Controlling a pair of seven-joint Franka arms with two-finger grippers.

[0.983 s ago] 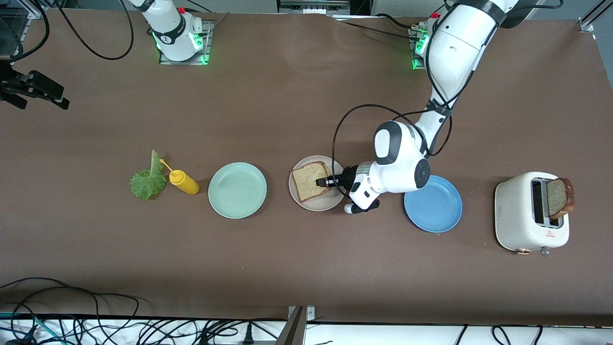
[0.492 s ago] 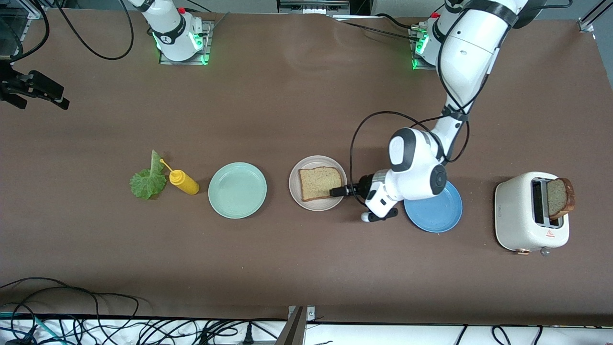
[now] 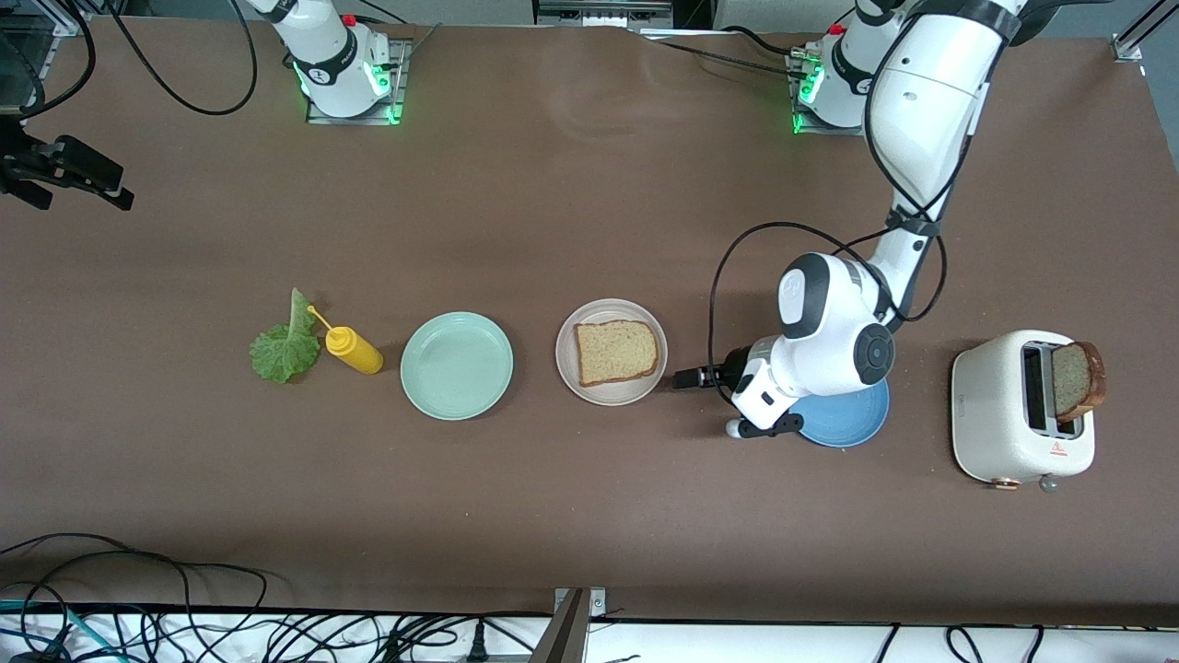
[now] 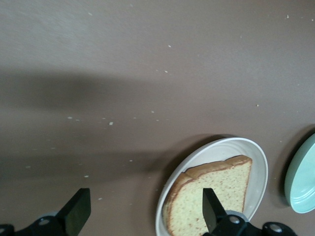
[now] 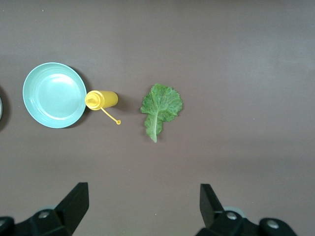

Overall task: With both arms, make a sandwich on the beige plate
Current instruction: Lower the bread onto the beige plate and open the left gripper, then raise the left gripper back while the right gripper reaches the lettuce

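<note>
A: What's different from a second ago?

B: The left gripper (image 3: 682, 378) had its fingers on the bread slice (image 3: 616, 352) over the beige plate (image 3: 589, 393). Now the fingers (image 4: 78, 212) are spread wide and empty, and the gripper has drawn back off the plate toward the blue plate (image 3: 852, 425), hovering over bare tabletop (image 3: 589, 203) between the two plates. The slice has also turned square to the plate since then.

A: So the bread stays put?

B: Yes, it lies flat on the beige plate, apart from the fingers. I'd judge the first layer of the sandwich is down.

A: And the rest of it?

B: The lettuce leaf (image 3: 282, 345) is on the tabletop at the right arm's end, beside the yellow squeeze bottle (image 3: 355, 350), with the mint-green plate (image 3: 457, 366) between those and the beige plate. A second slice (image 3: 1076, 379) stands up out of the toaster (image 3: 1021, 409) at the left arm's end.

A: What about the right arm?

B: It waits. Its right gripper (image 5: 142, 209) hangs high above the lettuce and bottle, fingers apart, holding nothing.

A: Next step?

B: Probably the lettuce onto the bread, which looks like the right arm's job, then the toaster slice on top.
</note>
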